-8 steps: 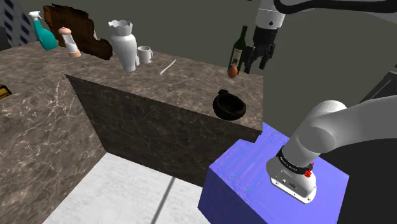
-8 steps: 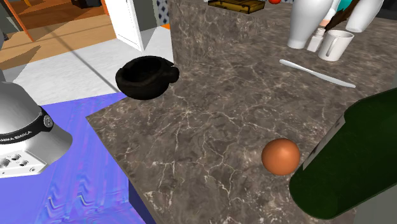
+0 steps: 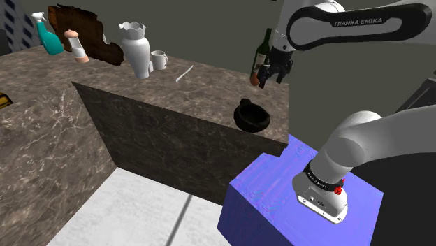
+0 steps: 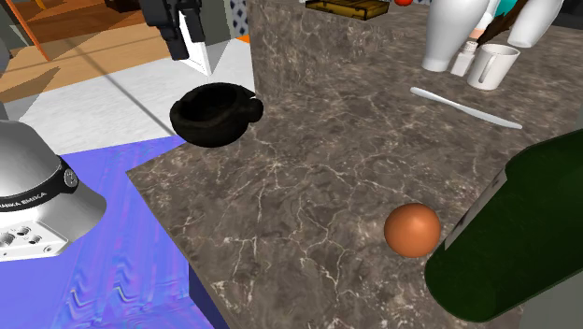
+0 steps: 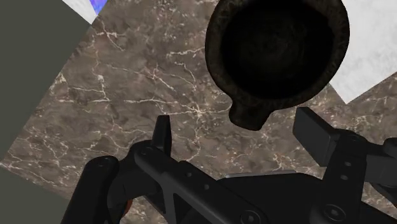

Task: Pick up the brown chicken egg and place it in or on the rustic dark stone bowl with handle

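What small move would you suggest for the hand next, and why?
Probably carry the open hand across until it is over the egg, before any descent. Its fingers stand apart with nothing between them, the wrist view looks down on the dark bowl, and the egg lies on the marble counter beside the green bottle, ungrasped.

The worktop (image 4: pixel 308 178) is brown marble-like stone with thin white veins, smooth and faintly polished. The bowl (image 4: pixel 215 112) looks like rough, matt black stone. The egg (image 4: pixel 412 229) is smooth and matt, the bottle (image 4: pixel 523 234) smooth and dark green. The gripper (image 5: pixel 237 130) is matt black.
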